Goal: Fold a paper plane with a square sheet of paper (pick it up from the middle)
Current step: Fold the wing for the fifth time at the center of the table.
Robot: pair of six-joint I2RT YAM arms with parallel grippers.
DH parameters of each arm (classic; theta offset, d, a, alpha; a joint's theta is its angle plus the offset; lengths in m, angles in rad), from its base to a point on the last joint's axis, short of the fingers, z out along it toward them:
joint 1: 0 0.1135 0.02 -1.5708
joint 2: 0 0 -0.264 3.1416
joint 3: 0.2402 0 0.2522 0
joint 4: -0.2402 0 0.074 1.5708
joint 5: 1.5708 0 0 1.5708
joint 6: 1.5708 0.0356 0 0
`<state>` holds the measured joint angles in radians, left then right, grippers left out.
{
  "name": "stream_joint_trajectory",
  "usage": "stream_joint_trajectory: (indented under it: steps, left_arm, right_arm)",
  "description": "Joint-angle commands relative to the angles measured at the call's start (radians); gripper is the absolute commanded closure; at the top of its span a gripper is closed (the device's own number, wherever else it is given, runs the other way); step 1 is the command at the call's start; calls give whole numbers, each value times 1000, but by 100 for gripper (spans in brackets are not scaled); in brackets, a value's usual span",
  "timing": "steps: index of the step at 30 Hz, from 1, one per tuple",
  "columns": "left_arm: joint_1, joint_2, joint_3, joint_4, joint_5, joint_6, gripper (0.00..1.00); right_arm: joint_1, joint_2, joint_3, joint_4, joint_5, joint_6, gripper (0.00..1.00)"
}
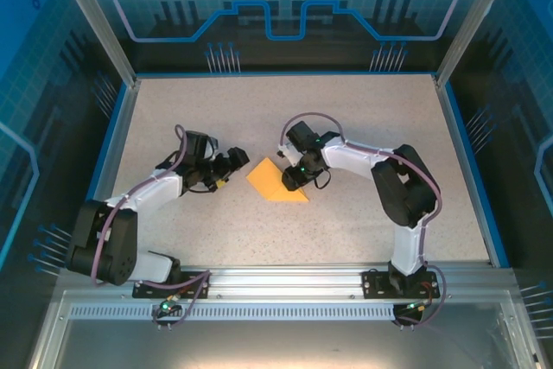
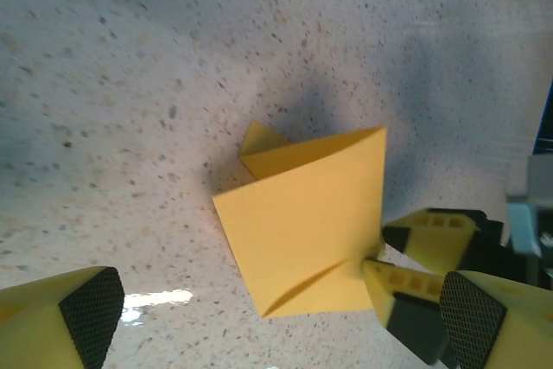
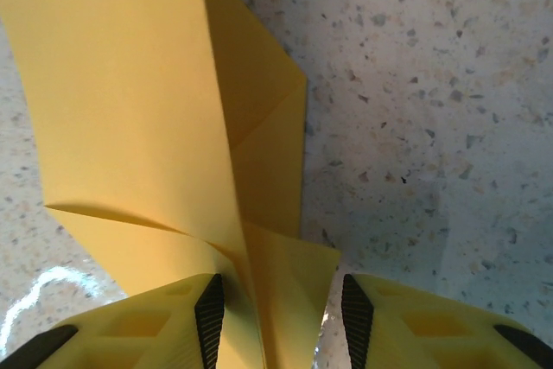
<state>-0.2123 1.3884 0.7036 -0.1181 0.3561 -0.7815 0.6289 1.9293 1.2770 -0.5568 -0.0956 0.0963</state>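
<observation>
The orange-yellow sheet of paper (image 1: pixel 275 183) lies mid-table, partly folded, with a flap doubled over at its far end (image 2: pixel 259 140) and a raised crease running toward its right edge (image 2: pixel 311 287). My right gripper (image 1: pixel 294 181) is low at that right edge. Its jaws are open, and a pinched-up ridge of the paper (image 3: pixel 276 283) stands between the fingers (image 3: pixel 210 313). The right gripper's fingertips (image 2: pixel 406 287) show in the left wrist view touching the paper's edge. My left gripper (image 1: pixel 235 166) hovers just left of the sheet, wide open and holding nothing (image 2: pixel 281 313).
The speckled tabletop (image 1: pixel 363 118) has free room all round the paper. A blue rim (image 1: pixel 471 162) and metal frame posts bound the table. Both arm bases sit on the rail at the near edge (image 1: pixel 285 281).
</observation>
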Motion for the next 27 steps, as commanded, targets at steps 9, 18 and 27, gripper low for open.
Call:
stream_joint_trajectory:
  steps: [9, 18, 27]
  left_arm:
    - [-92, 70, -59, 143, 79, -86, 8]
    - [-201, 132, -107, 271, 63, -216, 25]
    - [-298, 154, -121, 269, -2, -339, 31]
  right_arm:
    - [-86, 63, -45, 52, -144, 85, 63]
    - [-90, 89, -38, 29, -142, 111, 65]
    - [-90, 114, -43, 26, -161, 157, 71]
